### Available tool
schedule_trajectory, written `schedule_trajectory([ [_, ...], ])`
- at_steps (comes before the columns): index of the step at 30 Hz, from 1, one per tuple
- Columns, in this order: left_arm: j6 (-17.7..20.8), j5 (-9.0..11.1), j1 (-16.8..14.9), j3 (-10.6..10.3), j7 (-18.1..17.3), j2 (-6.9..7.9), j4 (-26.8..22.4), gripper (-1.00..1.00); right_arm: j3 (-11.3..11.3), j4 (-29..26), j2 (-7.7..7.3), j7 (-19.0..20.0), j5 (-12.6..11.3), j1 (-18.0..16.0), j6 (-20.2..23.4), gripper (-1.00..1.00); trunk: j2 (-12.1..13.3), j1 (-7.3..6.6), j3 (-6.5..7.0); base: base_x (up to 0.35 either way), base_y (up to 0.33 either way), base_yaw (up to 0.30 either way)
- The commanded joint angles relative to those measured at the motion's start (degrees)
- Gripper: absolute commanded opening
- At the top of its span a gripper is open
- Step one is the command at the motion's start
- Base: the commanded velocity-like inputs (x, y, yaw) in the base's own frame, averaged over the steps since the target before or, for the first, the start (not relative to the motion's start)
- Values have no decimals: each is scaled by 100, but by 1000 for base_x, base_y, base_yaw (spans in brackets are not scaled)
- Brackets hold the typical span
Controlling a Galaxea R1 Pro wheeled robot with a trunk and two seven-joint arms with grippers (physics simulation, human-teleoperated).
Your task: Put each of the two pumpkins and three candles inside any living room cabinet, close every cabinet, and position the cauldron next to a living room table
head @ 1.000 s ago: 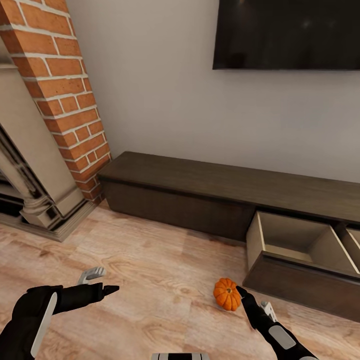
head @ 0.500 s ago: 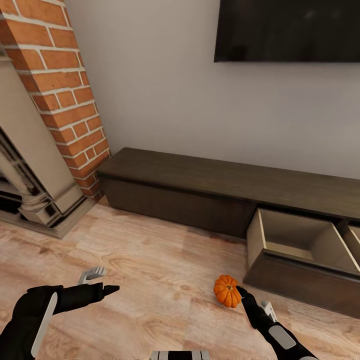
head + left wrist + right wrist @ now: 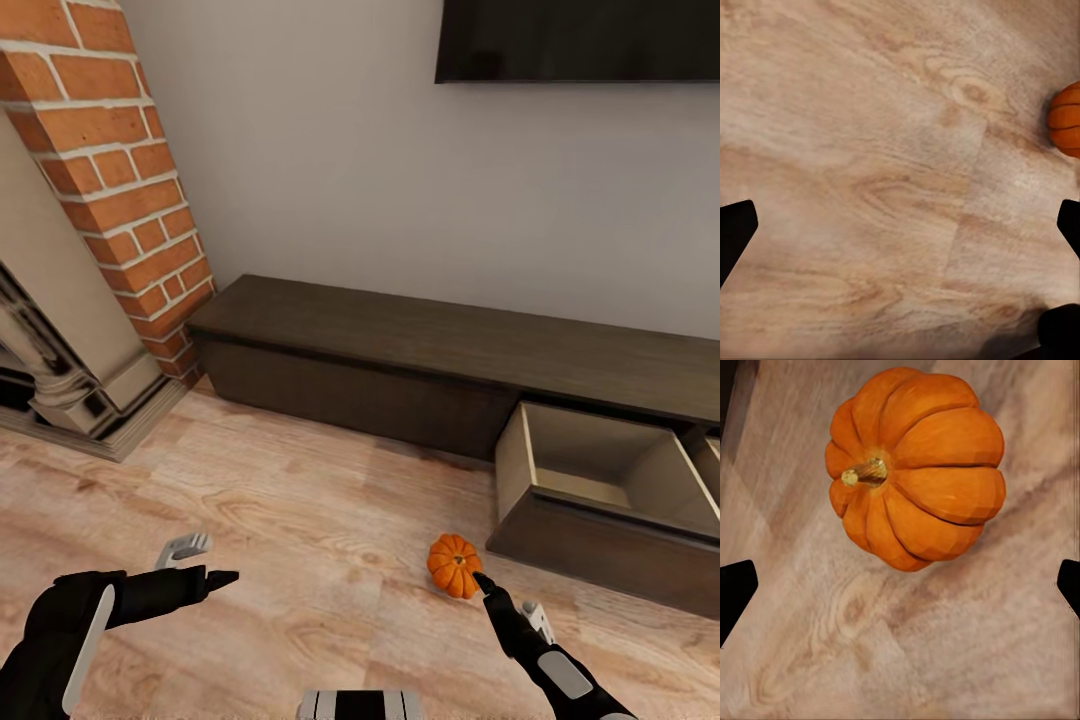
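One orange ribbed pumpkin [image 3: 454, 565] stands on the wood floor in front of the cabinet [image 3: 400, 350], a long low dark brown unit against the wall. My right gripper [image 3: 512, 603] is open just on the near side of the pumpkin, its black fingertip almost at the rind. In the right wrist view the pumpkin [image 3: 919, 465] lies ahead of the open right gripper [image 3: 900, 592], not between the fingers. My left gripper [image 3: 208, 562] hangs open over bare floor to the left. The left wrist view catches the pumpkin [image 3: 1066, 120] at the picture's edge. The candles, cauldron and table are out of view.
The cabinet has an open drawer [image 3: 600, 470] with a pale, bare interior right of the pumpkin, and a second open drawer [image 3: 708, 460] at the picture's edge. A brick chimney column [image 3: 120, 180] and stone fireplace surround [image 3: 60, 370] stand left. A dark TV [image 3: 580, 40] hangs above.
The whole head view has shifted, so the camera moved: cabinet, pumpkin and TV sit higher in the picture. Both arms keep their place in it, and both grippers stay open.
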Motion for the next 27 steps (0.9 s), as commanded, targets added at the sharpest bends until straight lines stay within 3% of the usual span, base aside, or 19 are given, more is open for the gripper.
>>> schedule_trajectory([
  [1,1,2,0,-1,-1,0,0,100,0,0,0,3,-1,-2,0,100,-2,2,-23,0,0,0],
  [8,1,6,0,-2,-1,-5,0,100,2,0,-17,45,6,1,5,100,-6,10,-89,0,0,0],
  [17,1,9,0,-2,-3,-8,0,100,-1,0,-40,115,7,13,-1,100,-18,33,-289,0,0,0],
  [23,1,9,0,-8,-2,-14,0,100,-15,0,-52,767,-5,28,0,100,-20,38,-333,0,0,0],
  [27,1,10,0,-10,1,-22,0,100,-35,0,-53,936,-14,36,0,100,-26,49,-422,0,0,0],
])
